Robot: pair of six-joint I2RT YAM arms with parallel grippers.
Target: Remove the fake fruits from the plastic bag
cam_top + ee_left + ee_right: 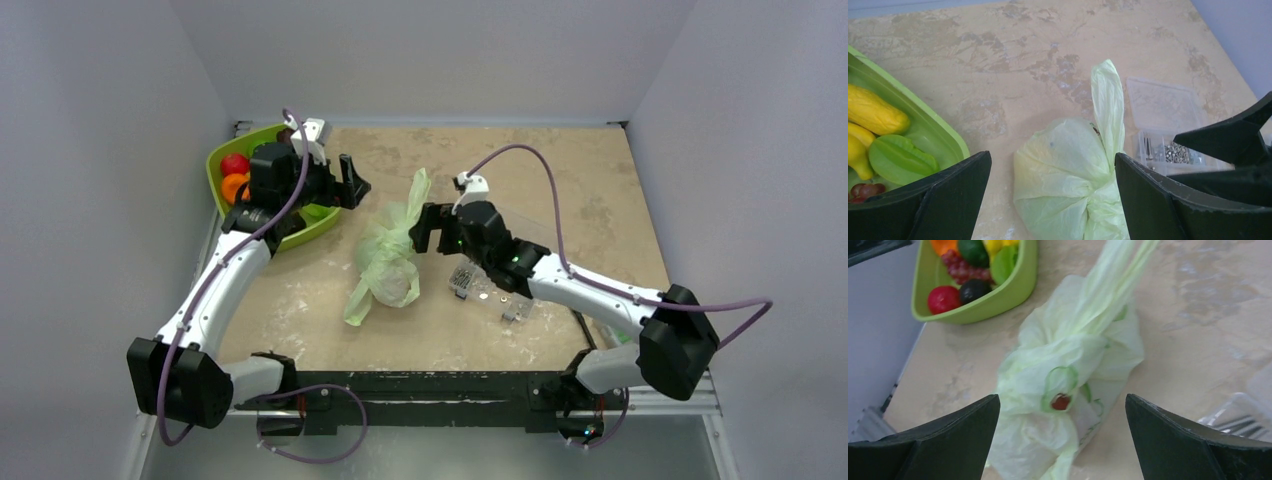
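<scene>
Left hand (1052,162), right hand (1063,402) apart, empty. Only right wrist shows avocado print (1060,390) on plastic bag (1083,347).

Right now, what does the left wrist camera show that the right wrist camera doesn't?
Only the left wrist view: the plastic bag right up to its tail tip, and the heap of small screws in the clear box. Only the right wrist view: a red fruit and a black fruit in the green bowl, plus an avocado print on the bag. Both: the plastic bag on the table, the green bowl, part of the clear box, and an open hand framing the bag, left hand or right hand.
</scene>
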